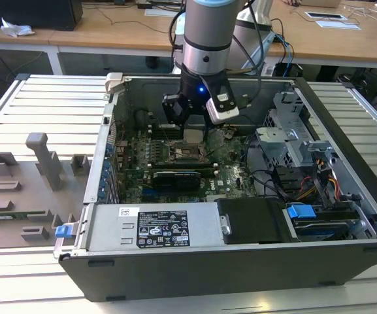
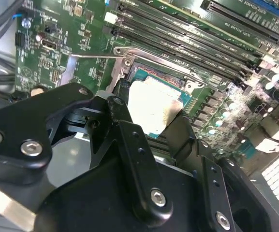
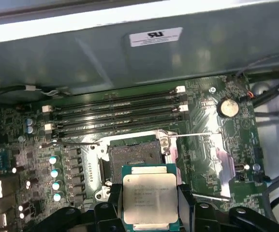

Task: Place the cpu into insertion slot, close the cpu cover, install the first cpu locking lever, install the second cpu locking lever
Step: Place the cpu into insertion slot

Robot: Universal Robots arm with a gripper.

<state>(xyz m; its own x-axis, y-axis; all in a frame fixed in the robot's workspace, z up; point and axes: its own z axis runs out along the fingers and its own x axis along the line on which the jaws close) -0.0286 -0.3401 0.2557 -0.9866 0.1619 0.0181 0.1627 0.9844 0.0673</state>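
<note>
My gripper [image 3: 149, 200] is shut on the cpu [image 3: 149, 193], a flat silver square with a green rim, one black finger on each side edge. In the first wrist view the chip hangs just short of the insertion slot [image 3: 134, 154], whose dark centre lies bare inside its silver border. The cpu cover [image 3: 221, 157] is swung open and lies beside the socket. In the second wrist view the cpu [image 2: 151, 104] hides most of the slot, and the cover [image 2: 76, 65] lies flat next to it. In the exterior view my gripper [image 1: 195, 134] hovers over the slot [image 1: 187, 154] inside the computer case.
Long black memory slots [image 3: 115, 111] run along both sides of the socket. The case wall [image 1: 110, 150], a silver-grey power supply [image 1: 152, 229] and drive cages [image 1: 293, 137] surround the motherboard. Grey fixtures [image 1: 44, 160] stand on the table at the exterior view's left.
</note>
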